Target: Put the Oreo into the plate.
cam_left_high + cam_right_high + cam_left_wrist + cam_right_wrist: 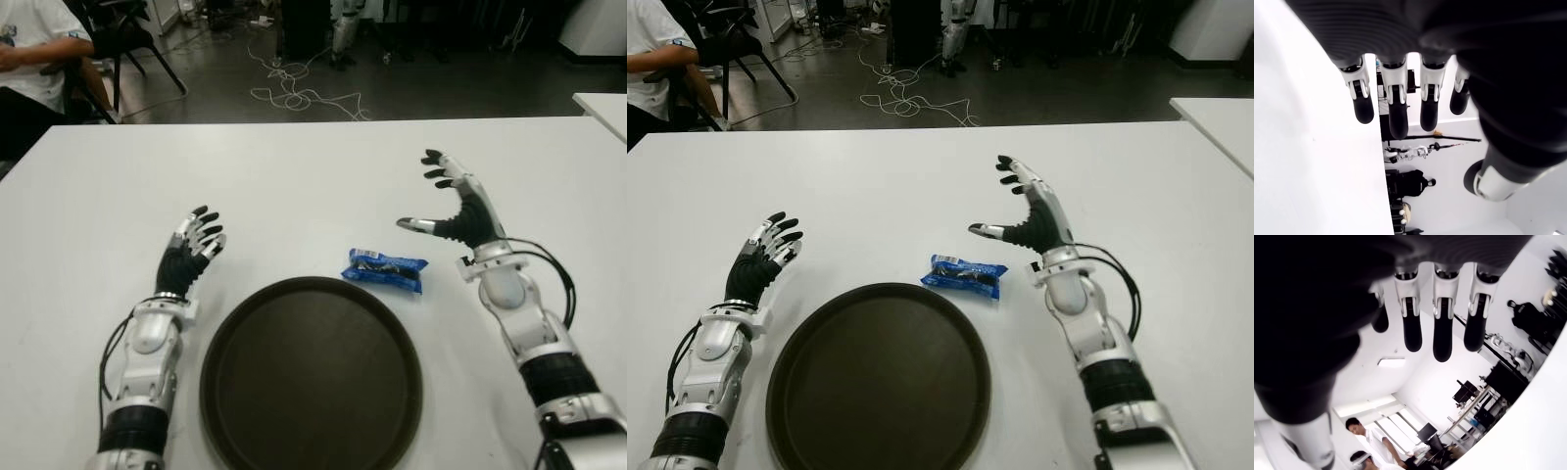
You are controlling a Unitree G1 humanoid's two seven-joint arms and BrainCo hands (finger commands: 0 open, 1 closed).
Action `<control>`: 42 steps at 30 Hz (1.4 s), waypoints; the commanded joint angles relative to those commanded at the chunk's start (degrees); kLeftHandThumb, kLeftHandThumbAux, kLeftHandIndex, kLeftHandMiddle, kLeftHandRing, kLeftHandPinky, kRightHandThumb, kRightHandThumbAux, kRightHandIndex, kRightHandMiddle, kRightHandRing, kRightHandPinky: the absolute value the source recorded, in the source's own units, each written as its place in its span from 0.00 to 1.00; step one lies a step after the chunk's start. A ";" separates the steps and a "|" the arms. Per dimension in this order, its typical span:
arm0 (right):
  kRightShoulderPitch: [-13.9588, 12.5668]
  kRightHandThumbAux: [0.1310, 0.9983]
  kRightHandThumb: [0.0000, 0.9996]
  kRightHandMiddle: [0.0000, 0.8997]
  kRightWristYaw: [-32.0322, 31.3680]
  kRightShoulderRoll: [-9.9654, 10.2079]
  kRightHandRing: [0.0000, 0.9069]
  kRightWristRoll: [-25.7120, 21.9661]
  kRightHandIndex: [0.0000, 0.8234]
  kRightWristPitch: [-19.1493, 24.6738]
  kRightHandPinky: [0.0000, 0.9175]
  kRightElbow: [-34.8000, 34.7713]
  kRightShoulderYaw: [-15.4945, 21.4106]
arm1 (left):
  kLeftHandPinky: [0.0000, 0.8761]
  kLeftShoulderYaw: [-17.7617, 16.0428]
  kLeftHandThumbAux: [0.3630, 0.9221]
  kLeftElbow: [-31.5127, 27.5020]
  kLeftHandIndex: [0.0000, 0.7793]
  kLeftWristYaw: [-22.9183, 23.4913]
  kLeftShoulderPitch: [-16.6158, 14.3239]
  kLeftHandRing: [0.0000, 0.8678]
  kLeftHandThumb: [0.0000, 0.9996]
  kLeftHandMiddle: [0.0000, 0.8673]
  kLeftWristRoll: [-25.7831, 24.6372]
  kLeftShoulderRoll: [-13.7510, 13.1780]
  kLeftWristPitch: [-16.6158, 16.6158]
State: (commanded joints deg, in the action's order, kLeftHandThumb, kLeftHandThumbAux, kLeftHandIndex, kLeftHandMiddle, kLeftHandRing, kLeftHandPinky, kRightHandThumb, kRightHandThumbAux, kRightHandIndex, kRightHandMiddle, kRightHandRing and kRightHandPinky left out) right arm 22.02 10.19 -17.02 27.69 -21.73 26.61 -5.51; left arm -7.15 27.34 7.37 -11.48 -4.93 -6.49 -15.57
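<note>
Oreo pack (pixel 385 270), the small blue wrapper, is lying flat on the white worktop (pixel 294 186), just past the far right rim of the plate (pixel 312 374) and not on it. Nobody's got hold of it.

Right robot hand (pixel 446 204) is up off the worktop to the right of the pack, fingers spread wide and thumb poking out toward the left, holding nothing. Its wrist view backs that up, four straight fingers (pixel 1443 330) with only the room behind them. There's a clear gap between that hand and the wrapper.

Left robot hand (pixel 194 242) shows on the other side, left of the plate's far rim, fingers relaxed and open too, also empty. From its own wrist cam the fingers (pixel 1396 105) hang straight mostly against the room behind them.

The plate itself is a big round dark brown one, sitting between the two forearms, nothing in it.

Farther out: a tangle of white cable (pixel 294 98) on the dark floor beyond the worktop, and a seated person (pixel 34 49) in a white shirt at the far left corner.
</note>
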 joint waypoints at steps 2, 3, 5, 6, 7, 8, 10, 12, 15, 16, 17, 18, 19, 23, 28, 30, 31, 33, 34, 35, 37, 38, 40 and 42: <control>-0.31 0.59 0.00 0.08 -2.00 -1.64 0.10 3.90 0.05 5.01 0.09 -2.54 -1.57 | 0.18 -0.04 0.58 0.85 0.09 0.20 -0.27 0.20 0.13 0.21 0.02 -0.13 -0.66; -0.45 0.54 0.00 0.05 -2.94 -2.30 0.06 5.43 0.03 7.13 0.06 -3.66 -2.24 | 0.18 -0.05 0.59 1.18 0.10 0.27 -0.37 0.20 0.14 0.21 0.02 -0.17 -0.95; -0.70 0.50 0.00 0.03 -4.36 -2.98 0.03 7.25 0.02 10.17 0.03 -5.54 -3.20 | 0.19 -0.04 0.59 1.89 0.10 0.32 -0.53 0.21 0.14 0.22 0.16 -0.32 -1.54; -0.81 0.48 0.00 0.02 -4.88 -3.15 0.02 7.79 0.01 11.30 0.02 -6.34 -3.56 | 0.19 -0.02 0.56 2.28 0.10 0.31 -0.61 0.21 0.13 0.21 0.28 -0.40 -1.84; -0.93 0.47 0.00 0.01 -5.29 -3.25 0.02 8.17 0.01 12.28 0.02 -7.08 -3.85 | 0.19 -0.02 0.55 2.57 0.10 0.33 -0.67 0.21 0.13 0.21 0.33 -0.49 -2.09; -1.04 0.47 0.00 0.01 -5.57 -3.32 0.01 8.36 0.00 13.02 0.01 -7.66 -4.06 | 0.19 -0.01 0.54 2.81 0.10 0.34 -0.73 0.21 0.12 0.21 0.35 -0.54 -2.30; -1.08 0.46 0.00 0.00 -6.09 -3.54 0.00 8.93 0.00 14.38 0.00 -8.54 -4.66 | 0.19 0.06 0.53 2.87 0.10 0.42 -0.73 0.21 0.12 0.21 0.35 -0.64 -2.54; -0.86 0.46 0.00 0.00 -8.17 -4.56 0.00 10.71 0.00 16.36 0.00 -9.86 -6.02 | 0.18 0.08 0.51 3.47 0.09 0.57 -0.84 0.21 0.11 0.21 0.36 -0.82 -2.89; -0.84 0.46 0.00 0.00 -10.15 -5.33 0.00 11.74 0.00 18.35 0.00 -11.45 -7.05 | 0.18 0.02 0.50 4.72 0.09 0.58 -1.20 0.21 0.11 0.21 0.36 -0.99 -3.38; -0.85 0.46 0.00 0.00 -10.56 -5.45 0.00 11.85 0.00 18.82 0.00 -11.83 -7.23 | 0.19 0.00 0.50 5.16 0.09 0.56 -1.34 0.21 0.12 0.21 0.37 -1.03 -3.57; -0.88 0.47 0.00 0.00 -11.13 -5.63 0.00 12.02 0.00 19.35 0.00 -12.24 -7.46 | 0.19 0.00 0.50 5.57 0.10 0.49 -1.47 0.21 0.12 0.21 0.43 -1.08 -3.72; -0.95 0.48 0.00 0.00 -11.53 -5.78 0.00 12.10 0.00 19.78 0.00 -12.64 -7.64 | 0.19 0.00 0.51 5.80 0.10 0.45 -1.52 0.21 0.12 0.21 0.46 -1.13 -3.85; -1.02 0.48 0.00 0.00 -11.89 -5.93 0.00 12.13 0.00 20.06 0.00 -12.94 -7.86 | 0.20 0.06 0.51 5.84 0.10 0.40 -1.50 0.21 0.12 0.21 0.52 -1.15 -3.90; -1.17 0.50 0.00 0.00 -12.73 -6.44 0.00 12.12 0.00 20.50 0.00 -13.47 -8.57 | 0.17 0.20 0.53 5.61 0.09 0.38 -1.32 0.20 0.12 0.21 0.67 -1.15 -4.10; -1.59 0.51 0.00 0.00 -13.40 -6.69 0.00 12.49 0.00 20.83 0.00 -14.78 -9.23 | 0.18 0.35 0.54 5.45 0.09 0.29 -1.17 0.20 0.12 0.20 1.04 -1.19 -4.17; -1.81 0.51 0.00 0.00 -13.68 -6.67 0.00 12.54 0.00 21.11 0.00 -15.37 -9.46 | 0.18 0.31 0.54 5.66 0.09 0.18 -1.20 0.20 0.13 0.20 1.17 -1.11 -4.40; -1.91 0.51 0.00 0.00 -13.81 -6.66 0.00 12.55 0.00 21.27 0.00 -15.64 -9.56 | 0.18 0.28 0.54 5.75 0.09 0.16 -1.21 0.21 0.13 0.20 1.24 -1.07 -4.52; -2.10 0.51 0.00 0.00 -14.10 -6.69 0.00 12.58 0.00 21.66 0.00 -16.16 -9.74 | 0.19 0.23 0.54 5.90 0.09 0.14 -1.23 0.21 0.13 0.21 1.35 -1.00 -4.77; -2.23 0.51 0.00 0.00 -14.34 -6.68 0.00 12.62 0.00 21.99 0.00 -16.52 -9.86 | 0.19 0.22 0.54 6.13 0.09 0.12 -1.29 0.21 0.13 0.21 1.43 -0.99 -5.05; -2.33 0.52 0.00 0.00 -14.52 -6.68 0.00 12.65 0.00 22.24 0.00 -16.78 -9.96 | 0.19 0.22 0.53 6.31 0.09 0.12 -1.35 0.21 0.12 0.20 1.48 -0.99 -5.26; -2.58 0.52 0.00 0.00 -14.85 -6.66 0.00 12.73 0.00 22.72 0.00 -17.42 -10.16 | 0.19 0.23 0.53 6.71 0.09 0.02 -1.50 0.21 0.12 0.20 1.67 -1.02 -5.66; -3.09 0.52 0.00 0.00 -15.31 -6.54 0.00 12.97 0.00 23.36 0.00 -18.60 -10.36 | 0.19 0.25 0.52 7.09 0.09 -0.15 -1.69 0.21 0.12 0.20 1.89 -1.09 -5.97; -4.40 0.52 0.00 0.00 -16.55 -6.41 0.00 13.54 0.00 24.94 0.00 -21.87 -10.68 | 0.19 0.27 0.51 7.95 0.09 -0.47 -2.14 0.21 0.11 0.21 2.35 -1.28 -6.58; -5.57 0.52 0.00 0.00 -17.99 -6.51 0.00 14.03 0.00 26.47 0.00 -25.16 -10.83 | 0.20 0.25 0.52 8.93 0.10 -0.69 -2.64 0.22 0.11 0.21 2.81 -1.51 -7.21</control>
State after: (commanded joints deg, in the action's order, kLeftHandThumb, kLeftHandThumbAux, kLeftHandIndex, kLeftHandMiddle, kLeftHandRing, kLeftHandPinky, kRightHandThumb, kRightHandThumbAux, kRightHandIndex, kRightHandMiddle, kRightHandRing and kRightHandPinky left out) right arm 16.45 -7.80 -23.54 41.72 4.74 1.45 -16.34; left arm -6.90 36.27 6.68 -14.12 -2.12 -8.01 -22.78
